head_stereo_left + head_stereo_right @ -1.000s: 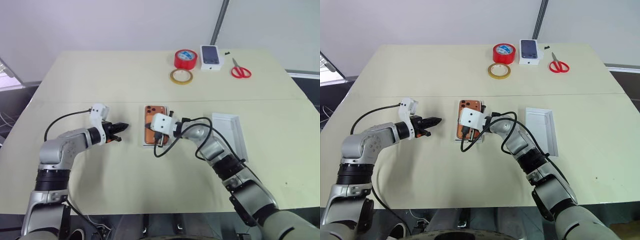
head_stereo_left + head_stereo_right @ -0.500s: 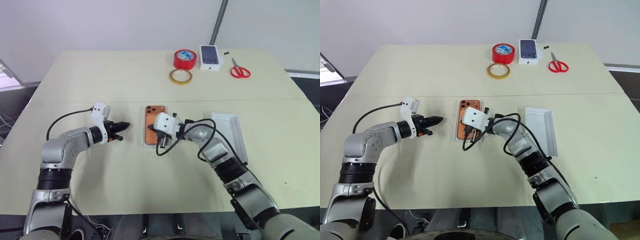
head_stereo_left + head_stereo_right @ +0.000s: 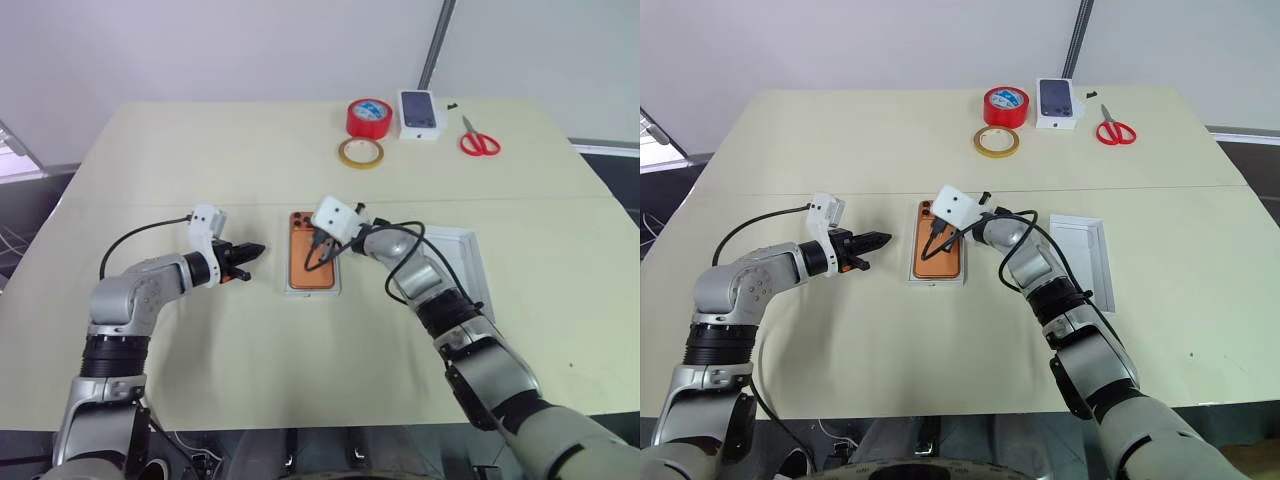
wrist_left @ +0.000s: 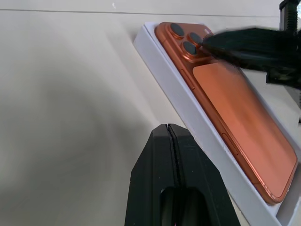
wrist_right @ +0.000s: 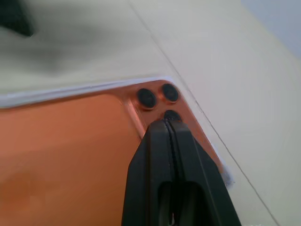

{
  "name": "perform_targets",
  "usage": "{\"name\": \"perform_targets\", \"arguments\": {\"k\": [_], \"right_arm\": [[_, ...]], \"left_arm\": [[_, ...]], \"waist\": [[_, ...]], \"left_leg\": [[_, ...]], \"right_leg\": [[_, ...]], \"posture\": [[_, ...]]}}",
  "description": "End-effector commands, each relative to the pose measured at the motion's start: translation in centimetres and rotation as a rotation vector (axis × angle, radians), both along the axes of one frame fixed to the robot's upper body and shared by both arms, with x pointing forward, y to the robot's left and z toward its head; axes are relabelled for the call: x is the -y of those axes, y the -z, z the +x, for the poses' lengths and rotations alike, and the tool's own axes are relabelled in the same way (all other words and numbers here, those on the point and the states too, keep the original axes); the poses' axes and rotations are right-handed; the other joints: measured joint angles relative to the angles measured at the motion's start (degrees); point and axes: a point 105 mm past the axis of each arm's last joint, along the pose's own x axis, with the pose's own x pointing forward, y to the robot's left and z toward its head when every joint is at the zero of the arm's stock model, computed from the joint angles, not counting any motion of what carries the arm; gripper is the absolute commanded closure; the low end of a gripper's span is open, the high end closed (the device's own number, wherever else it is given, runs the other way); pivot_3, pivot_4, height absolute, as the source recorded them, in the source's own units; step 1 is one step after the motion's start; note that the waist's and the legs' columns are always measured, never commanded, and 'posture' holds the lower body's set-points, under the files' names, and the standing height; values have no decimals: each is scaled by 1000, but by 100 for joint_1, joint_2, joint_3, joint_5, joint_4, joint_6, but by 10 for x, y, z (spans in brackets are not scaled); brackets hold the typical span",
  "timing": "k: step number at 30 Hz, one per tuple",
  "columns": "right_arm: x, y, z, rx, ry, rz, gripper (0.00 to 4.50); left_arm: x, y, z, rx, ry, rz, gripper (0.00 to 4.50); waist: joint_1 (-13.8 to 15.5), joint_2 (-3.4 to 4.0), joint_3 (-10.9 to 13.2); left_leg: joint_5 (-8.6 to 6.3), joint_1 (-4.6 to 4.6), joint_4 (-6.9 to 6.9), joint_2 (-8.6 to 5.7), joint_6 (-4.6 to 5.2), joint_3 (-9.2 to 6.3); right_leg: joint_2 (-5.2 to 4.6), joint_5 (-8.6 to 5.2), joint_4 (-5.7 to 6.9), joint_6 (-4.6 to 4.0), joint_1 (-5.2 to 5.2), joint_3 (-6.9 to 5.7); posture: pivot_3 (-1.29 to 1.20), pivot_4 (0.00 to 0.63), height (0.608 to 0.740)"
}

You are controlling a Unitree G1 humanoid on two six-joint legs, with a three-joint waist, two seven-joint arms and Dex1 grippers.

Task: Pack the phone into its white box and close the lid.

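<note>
Right gripper (image 3: 318, 243) hides part of phone (image 3: 309, 270) camera bump.

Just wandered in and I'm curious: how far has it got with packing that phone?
Done: the phone lies camera side up in the white box. In hand: the right gripper, shut, has its tip at the phone's camera bump, seemingly pressing it in; whether it touches is unclear. The left gripper, shut and empty, hovers beside the box. Left: the lid lies to the right of the box and must go on.
</note>
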Motion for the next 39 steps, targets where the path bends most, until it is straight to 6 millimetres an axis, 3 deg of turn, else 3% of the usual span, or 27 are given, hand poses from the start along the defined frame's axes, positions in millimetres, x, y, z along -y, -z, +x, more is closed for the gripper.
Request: {"name": "perform_targets", "arguments": {"k": [1,5,8,15,19,25,29,32,36,39], "right_arm": [[-6,27,-29,-122,-141,-63,4451],[-4,31,-38,-171,-166,-72,4451],[1,22,-23,-81,-82,-65,4451],[1,-4,-15,-48,-55,36,4451],[20,-14,-13,-77,-17,98,4451],[66,-21,-5,-58,99,76,4451],[78,1,-13,-94,99,-14,4451],[67,15,-27,-136,31,-39,4451],[47,13,-50,-187,-88,14,4451],[55,7,-54,-191,-74,33,4451]], "left_arm": [[3,-13,0,57,9,1,4500],[3,-12,1,60,10,6,4500],[4,-12,1,58,14,3,4500],[7,-11,2,56,22,-1,4500],[5,-7,3,41,20,18,4500],[7,4,6,88,48,138,4500],[26,27,-6,112,202,299,4500],[42,36,-13,108,292,317,4500],[63,42,-19,78,378,297,4500],[92,36,-29,74,472,220,4500]], "waist": [[-3,0,-3],[-24,0,-5],[-47,-1,-5],[-74,0,-4],[-67,1,-4],[-59,3,-2],[-77,3,-2],[-78,12,-8],[-32,13,-10],[70,13,-11]], "left_leg": [[0,1,0,0,0,0],[-2,5,0,0,3,0],[-2,6,0,0,3,-1],[0,5,0,0,0,-1],[0,4,0,0,1,-1],[-2,0,-1,0,3,-1],[-2,0,-3,0,4,0],[-6,1,-4,0,10,0],[-18,5,-3,0,32,0],[-24,4,3,0,42,1]], "right_leg": [[0,0,0,0,1,0],[1,0,2,0,3,0],[1,0,4,0,3,0],[0,0,4,0,3,0],[0,0,4,0,3,0],[-1,0,-2,0,2,0],[-1,0,-4,0,2,1],[-2,0,-3,0,2,2],[-2,0,-4,0,8,2],[-3,0,-11,0,13,2]], "posture": [[0,150,740],[0,150,740],[0,150,740],[0,150,740],[0,150,740],[0,150,740],[0,150,740],[0,150,740],[0,150,740],[0,150,740]]}}
